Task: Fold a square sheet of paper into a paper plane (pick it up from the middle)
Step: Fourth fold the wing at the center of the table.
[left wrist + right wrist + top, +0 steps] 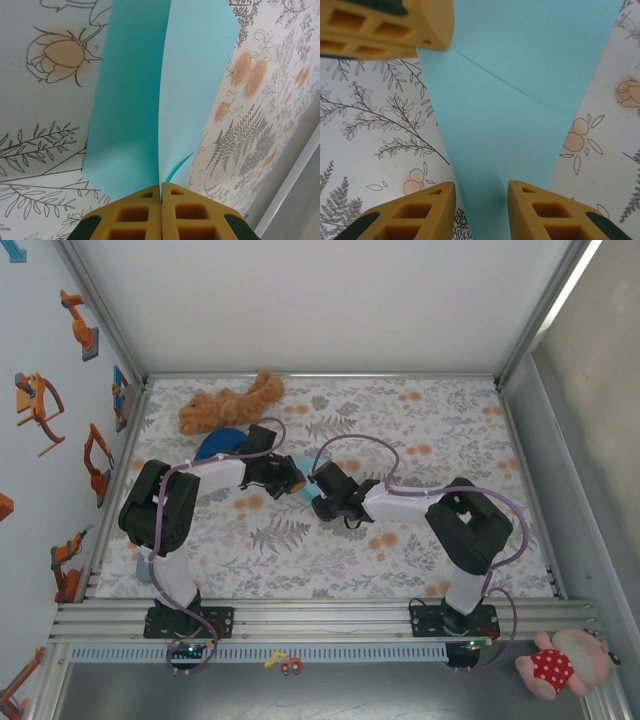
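The light cyan paper plane is a sheet folded along a lengthwise crease, with its two halves spread apart. My left gripper is shut on its fold, the yellow fingers pressed together on the paper. In the right wrist view the paper plane narrows toward my right gripper, which stands open with the narrow end between its fingers, apart from both. The left arm's fingers show at the top left there. From above, the left gripper and right gripper meet at mid-table over a sliver of the paper plane.
A brown plush toy lies at the back left, with a dark blue dome-shaped object just in front of it, beside the left arm. The floral tablecloth covers the table. A pink plush and a small toy car lie off the table's near edge.
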You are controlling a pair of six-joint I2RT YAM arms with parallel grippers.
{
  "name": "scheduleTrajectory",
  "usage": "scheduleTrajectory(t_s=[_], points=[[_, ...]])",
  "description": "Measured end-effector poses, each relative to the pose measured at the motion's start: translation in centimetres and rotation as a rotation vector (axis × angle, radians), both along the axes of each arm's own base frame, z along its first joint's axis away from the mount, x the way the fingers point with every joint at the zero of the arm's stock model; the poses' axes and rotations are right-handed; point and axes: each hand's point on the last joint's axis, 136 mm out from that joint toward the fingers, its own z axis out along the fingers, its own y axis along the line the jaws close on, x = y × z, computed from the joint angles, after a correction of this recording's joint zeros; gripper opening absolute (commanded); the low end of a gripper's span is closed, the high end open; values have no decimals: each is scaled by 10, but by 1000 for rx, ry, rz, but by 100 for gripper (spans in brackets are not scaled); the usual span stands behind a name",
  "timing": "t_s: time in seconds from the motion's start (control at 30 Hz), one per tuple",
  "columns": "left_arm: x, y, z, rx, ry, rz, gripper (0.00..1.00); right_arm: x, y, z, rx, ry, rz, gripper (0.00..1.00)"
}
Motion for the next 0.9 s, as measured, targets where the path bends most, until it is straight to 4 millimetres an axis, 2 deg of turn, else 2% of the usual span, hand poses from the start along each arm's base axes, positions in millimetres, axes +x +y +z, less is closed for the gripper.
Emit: scheduleTrajectory(t_s=[0.13, 0.73, 0.9], points=[[0, 0, 1, 1, 4, 2, 8, 2, 1, -6, -15, -2, -3, 31], [0, 1, 0, 8, 10, 12, 9, 13, 1, -7, -39, -43, -18, 23], [-1, 2, 0, 13, 21, 11, 15, 15, 0, -8, -57, -57, -11, 13]])
